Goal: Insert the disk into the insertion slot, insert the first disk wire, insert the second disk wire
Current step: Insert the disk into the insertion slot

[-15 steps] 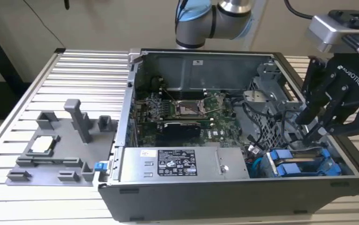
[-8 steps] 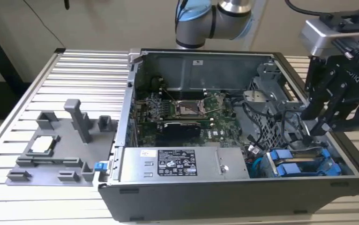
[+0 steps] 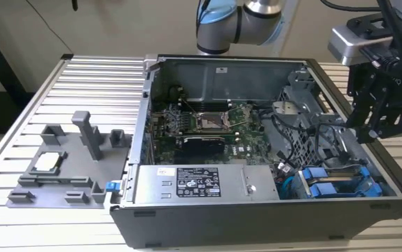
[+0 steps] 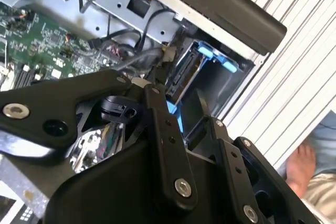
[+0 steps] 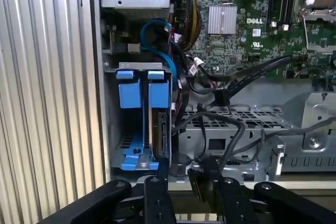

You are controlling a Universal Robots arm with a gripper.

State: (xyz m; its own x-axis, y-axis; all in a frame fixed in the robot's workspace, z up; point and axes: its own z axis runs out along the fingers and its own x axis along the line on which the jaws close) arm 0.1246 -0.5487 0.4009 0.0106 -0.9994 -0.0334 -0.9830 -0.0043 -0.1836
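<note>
Ribbed aluminium surface (image 3: pixel 82 79) carries an open black metal computer case (image 3: pixel 257 223). A grey moulded fixture tray (image 3: pixel 61 178) sits on the surface at the exterior view's left, beside the case.

Inside the case:
- grey labelled power-supply box (image 3: pixel 201 184) along the near wall
- green motherboard (image 3: pixel 208 123) mid-case
- grey metal drive bay (image 5: pixel 113 129) in the corner at the exterior view's right

Black multi-link gripper (image 3: pixel 374 131) hangs over the case wall above that bay. In both wrist views its fingers (image 5: pixel 163 174) are spread, and I see a dark cable connector between them.

The flat silver-grey disk (image 5: pixel 156 129) in its bright blue plastic carrier frame is seated on edge in the bay slot, next to a second blue carrier (image 5: pixel 128 95).

Loose black cables (image 5: pixel 236 74) lie beside the bay. Can't tell whether any is plugged into the disk.
</note>
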